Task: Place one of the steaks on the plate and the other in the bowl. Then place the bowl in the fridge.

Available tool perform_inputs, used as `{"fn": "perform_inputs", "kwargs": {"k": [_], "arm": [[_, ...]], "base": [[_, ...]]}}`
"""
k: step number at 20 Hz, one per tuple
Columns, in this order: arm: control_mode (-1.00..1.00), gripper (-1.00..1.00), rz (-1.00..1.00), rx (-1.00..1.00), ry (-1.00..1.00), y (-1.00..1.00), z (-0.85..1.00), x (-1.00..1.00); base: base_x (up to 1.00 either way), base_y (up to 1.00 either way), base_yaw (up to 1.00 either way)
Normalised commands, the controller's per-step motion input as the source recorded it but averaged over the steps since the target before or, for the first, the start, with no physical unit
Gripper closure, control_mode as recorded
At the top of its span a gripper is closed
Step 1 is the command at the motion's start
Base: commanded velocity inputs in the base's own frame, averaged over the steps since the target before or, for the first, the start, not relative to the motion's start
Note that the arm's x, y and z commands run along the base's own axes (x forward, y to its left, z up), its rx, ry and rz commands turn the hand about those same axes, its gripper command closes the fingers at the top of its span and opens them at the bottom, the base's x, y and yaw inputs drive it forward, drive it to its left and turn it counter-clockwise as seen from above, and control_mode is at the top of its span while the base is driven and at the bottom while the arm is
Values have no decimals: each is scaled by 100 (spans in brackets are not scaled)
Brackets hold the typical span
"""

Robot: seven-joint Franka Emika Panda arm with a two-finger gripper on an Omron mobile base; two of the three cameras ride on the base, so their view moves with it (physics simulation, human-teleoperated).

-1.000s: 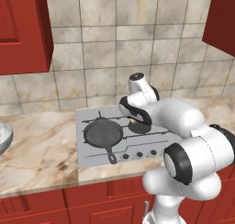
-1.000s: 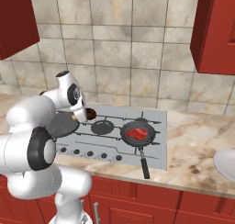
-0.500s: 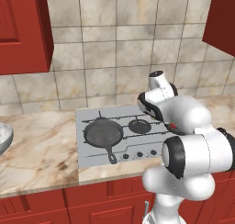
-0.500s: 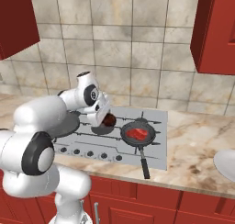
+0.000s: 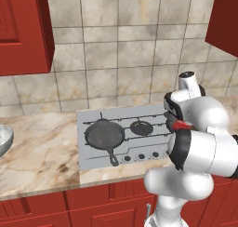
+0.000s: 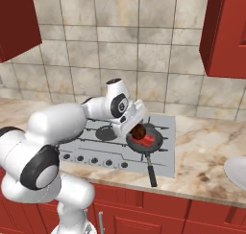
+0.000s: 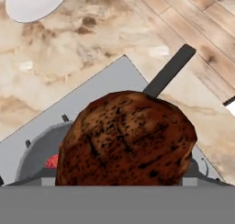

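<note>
Claw (image 6: 138, 130) spread wide around a browned steak (image 7: 126, 138), held just above the right skillet (image 6: 144, 143). Second steak (image 6: 149, 139), red, lying in that skillet. Plate (image 7: 34, 2) on the counter (image 6: 202, 151) to the right; bowl (image 5: 3, 140) far left.

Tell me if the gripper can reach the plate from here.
Probably yes: the gripper, holding a browned steak above the skillet, has only bare counter between it and the plate to its right.
</note>
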Motion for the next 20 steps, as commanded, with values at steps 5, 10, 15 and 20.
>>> {"fn": "perform_inputs", "kwargs": {"k": [5, 10, 15, 20], "arm": [[-100, 100, -32, 3, -21, -100, 0, -35], [-100, 100, -37, 6, -13, -100, 0, -23], [-100, 100, -35, 10, -12, -100, 0, -28], [-100, 100, -24, 9, -17, -80, 0, -16]], "base": [[0, 0, 0], [0, 0, 0], [0, 0, 0], [0, 0, 0]]}}
